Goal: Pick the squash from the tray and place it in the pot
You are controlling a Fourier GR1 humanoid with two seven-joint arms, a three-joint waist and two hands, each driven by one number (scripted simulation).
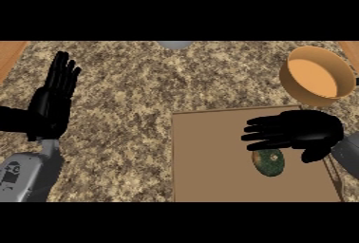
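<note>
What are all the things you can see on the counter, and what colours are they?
Squash: one, dark green with brownish speckles, lying on the tray, just under the right hand.
Tray: one, flat and brown, on the lower right part of the counter.
Pot: one, orange, at the far right, beyond the tray.
Grey round thing: one, at the counter's far edge, mostly cut off, so I cannot tell what it is.
Counter: one, speckled brown stone.
Left hand: one, black, open with fingers up, resting at the left.
Right hand: one, black, open, over the tray above the squash.
</note>
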